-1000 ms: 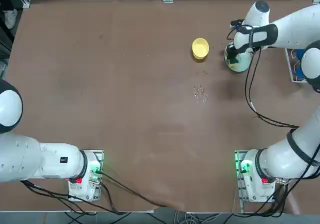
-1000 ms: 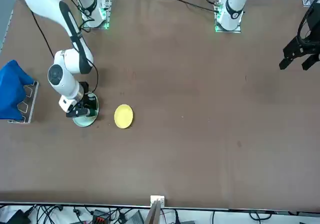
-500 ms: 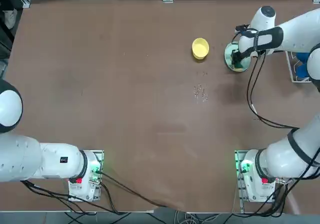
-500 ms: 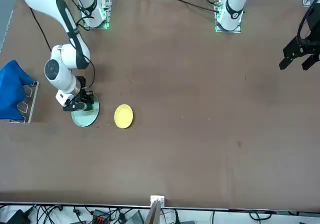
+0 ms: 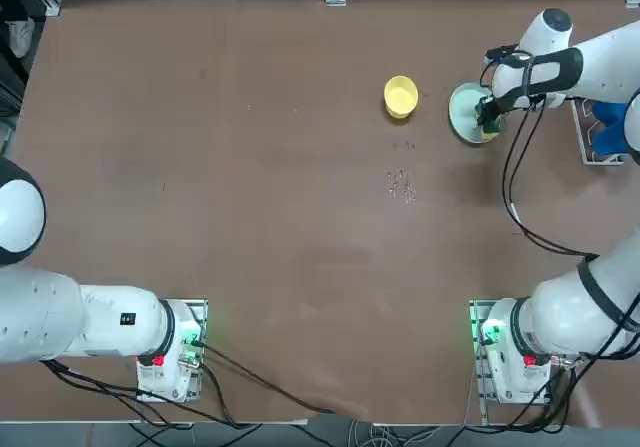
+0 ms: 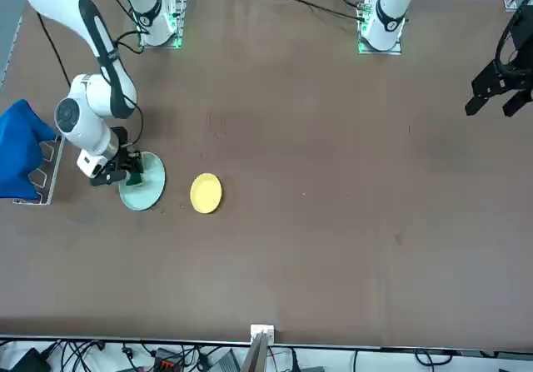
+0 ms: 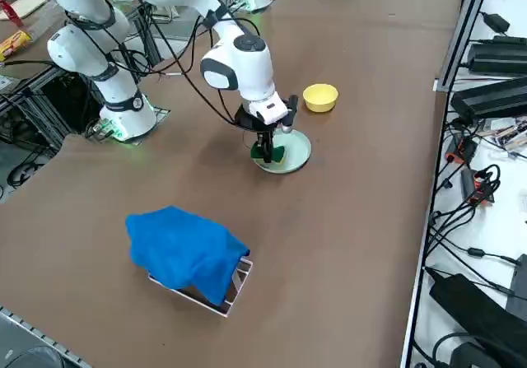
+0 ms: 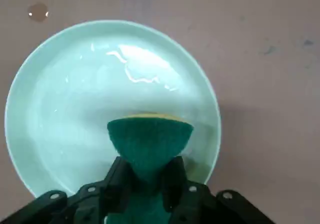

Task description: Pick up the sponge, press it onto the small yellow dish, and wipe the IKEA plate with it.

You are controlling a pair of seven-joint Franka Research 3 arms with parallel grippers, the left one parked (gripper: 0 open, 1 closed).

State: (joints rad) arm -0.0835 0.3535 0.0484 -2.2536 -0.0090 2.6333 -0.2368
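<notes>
The sponge sits on the plate, in the right gripper. The dish lies just beside the plate, on the table

The right arm reaches out across to the far right of the surface, wrist bent downward, its gripper pointing straight down with both fingers clamped tight.

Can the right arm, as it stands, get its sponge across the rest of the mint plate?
Probably yes: the right end effector holds the green-and-yellow sponge over the round mint plate, whose surface lies bare.
</notes>
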